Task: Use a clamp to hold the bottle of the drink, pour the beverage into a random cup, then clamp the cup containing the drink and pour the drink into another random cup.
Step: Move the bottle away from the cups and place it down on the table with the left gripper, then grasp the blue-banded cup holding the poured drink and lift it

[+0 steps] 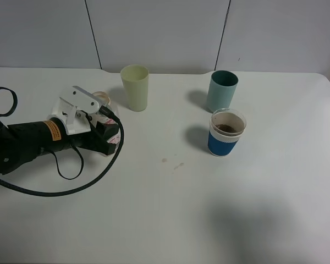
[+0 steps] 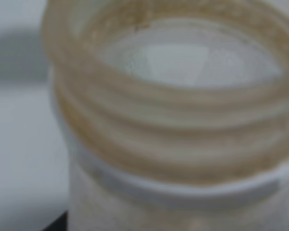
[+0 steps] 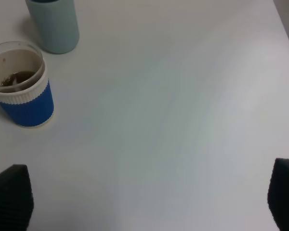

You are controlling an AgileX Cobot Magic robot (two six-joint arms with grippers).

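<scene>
Bottle of the drink [image 2: 173, 144]: upright at the left side of the counter [image 1: 170, 220], inside the left pincer [image 1: 108, 134]. In the left wrist view its threaded neck fills the frame, blurred and brown-stained at the rim. Seen through the mouth, the inside is pale, so it reads as empty or close to it.

Left pincer: closed down on the bottle's lower body. In the high view a bit of white-and-red label shows just beside the black fingers. The arm lies low along the counter.

Beverage [image 3: 14, 78]: a shallow dark brown pool at the bottom of the blue-banded cup [image 1: 226, 135], with the cup walls smeared brown above it. The cup stands upright, right of centre, with nothing touching it.

Teal tumbler [image 1: 222, 91]: just behind the blue-banded cup, close but apart, upright. Its inside can't be read from here.

Right pincer [image 3: 147, 195]: fingers spread wide, nothing between them. It hovers over bare counter with the blue-banded cup ahead and off to one side, well outside the jaws. It is out of sight in the high view.

Also noted: pale green cup [image 1: 135, 88] toward the back, near the left arm, unused. A few brown specks [image 1: 173, 163] lie on the counter between the bottle and the cups, likely drips.

Progress, judged: the first pour looks done, since the drink sits in the blue-banded cup and the bottle looks drained. Left to do:
- the right pincer closes on the blue-banded cup
- lift and tip it into the teal tumbler
- the bottle is not yet released
</scene>
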